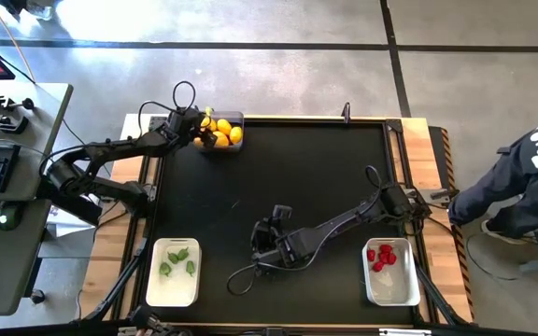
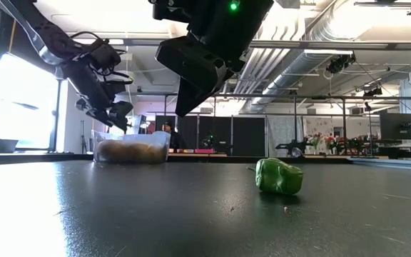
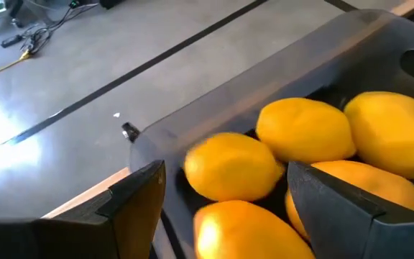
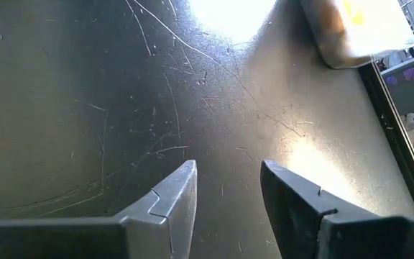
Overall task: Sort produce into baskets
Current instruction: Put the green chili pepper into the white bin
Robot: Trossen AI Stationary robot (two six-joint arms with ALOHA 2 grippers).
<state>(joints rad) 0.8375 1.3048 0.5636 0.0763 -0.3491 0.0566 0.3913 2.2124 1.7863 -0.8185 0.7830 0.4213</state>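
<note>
Black table (image 1: pixel 278 177) mostly bare, baskets (image 1: pixel 220 131) at edges

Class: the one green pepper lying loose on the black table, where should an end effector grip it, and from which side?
Probably from above, across the green pepper's lumpy body: it lies on its side, alone on the table. The right end effector, fingers open, hangs over bare table.

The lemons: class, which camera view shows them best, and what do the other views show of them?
The left wrist view: the lemons fill it, piled in the grey bin between the left gripper's open fingers. The high view shows them small at the table's far edge. The low view shows only a blur through the bin wall, and the right wrist view a yellow glimpse.
</note>
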